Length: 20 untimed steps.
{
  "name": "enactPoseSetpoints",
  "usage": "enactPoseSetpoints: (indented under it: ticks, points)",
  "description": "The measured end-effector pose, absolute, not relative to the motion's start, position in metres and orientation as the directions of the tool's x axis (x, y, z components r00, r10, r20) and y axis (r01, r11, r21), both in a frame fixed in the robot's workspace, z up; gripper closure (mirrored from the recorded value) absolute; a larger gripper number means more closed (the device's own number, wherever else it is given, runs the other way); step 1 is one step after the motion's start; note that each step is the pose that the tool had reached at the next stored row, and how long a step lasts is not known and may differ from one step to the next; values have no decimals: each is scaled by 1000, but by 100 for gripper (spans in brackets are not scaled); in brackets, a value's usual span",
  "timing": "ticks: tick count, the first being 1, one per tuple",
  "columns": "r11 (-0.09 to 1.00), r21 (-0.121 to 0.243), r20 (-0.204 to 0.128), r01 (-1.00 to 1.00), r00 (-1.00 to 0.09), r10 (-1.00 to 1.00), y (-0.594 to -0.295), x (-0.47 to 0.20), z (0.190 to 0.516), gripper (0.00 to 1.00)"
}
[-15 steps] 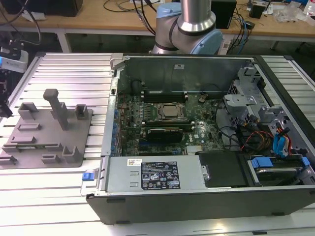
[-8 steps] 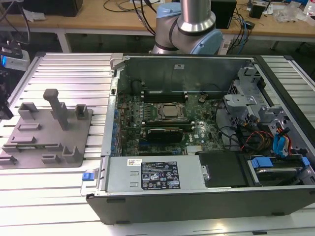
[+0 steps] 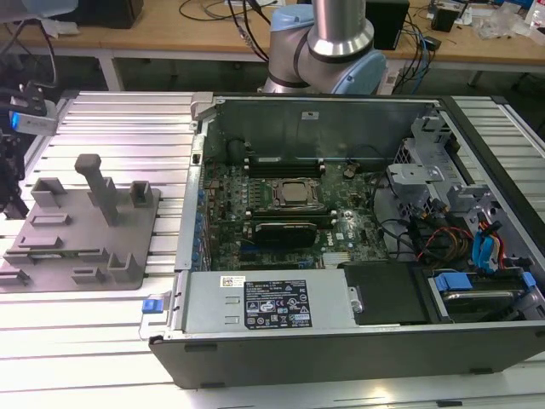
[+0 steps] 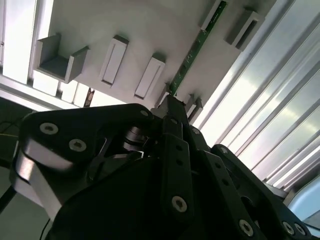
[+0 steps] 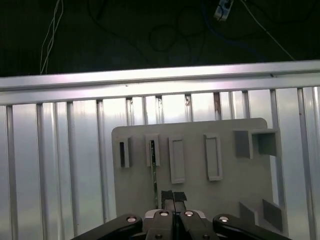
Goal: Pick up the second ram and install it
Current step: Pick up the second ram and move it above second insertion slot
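Two fingertips of the claw (image 5: pixel 173 196) lie pressed together in the first wrist view, with only a thin seam between them and nothing seen pinched. Just beside the tips, the second ram (image 5: pixel 153 170) stands on edge in a narrow slot of the grey tray (image 5: pixel 240 180) and runs away from the claw as a thin green line. Whether the tips touch it cannot be told.

In the second wrist view the claw (image 4: pixel 175 107) sits at the near end of the second ram (image 4: pixel 192 57), whose green board extends away from the tips across the tray (image 4: pixel 125 20).

Past the stick, on one side of the claw, the tray carries rectangular pockets (image 5: pixel 213 157) and a raised block (image 5: pixel 255 142). Beyond the tray lies the ribbed aluminium table (image 5: pixel 55 165).

In the exterior view the tray (image 3: pixel 136 230) rests on the table (image 3: pixel 128 128) beside the open computer case (image 3: pixel 255 349). The arm (image 3: pixel 341 34) rises behind the case.
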<state>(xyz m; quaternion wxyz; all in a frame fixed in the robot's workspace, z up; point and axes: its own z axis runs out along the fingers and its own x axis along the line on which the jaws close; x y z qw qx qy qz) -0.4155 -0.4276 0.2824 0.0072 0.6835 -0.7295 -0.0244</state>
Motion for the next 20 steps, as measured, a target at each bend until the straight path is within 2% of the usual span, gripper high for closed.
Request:
enactPoseSetpoints:
  ticks: [20]
  points:
    - [32, 45, -23, -998, -33, -999, -436, -407, 240, 92]
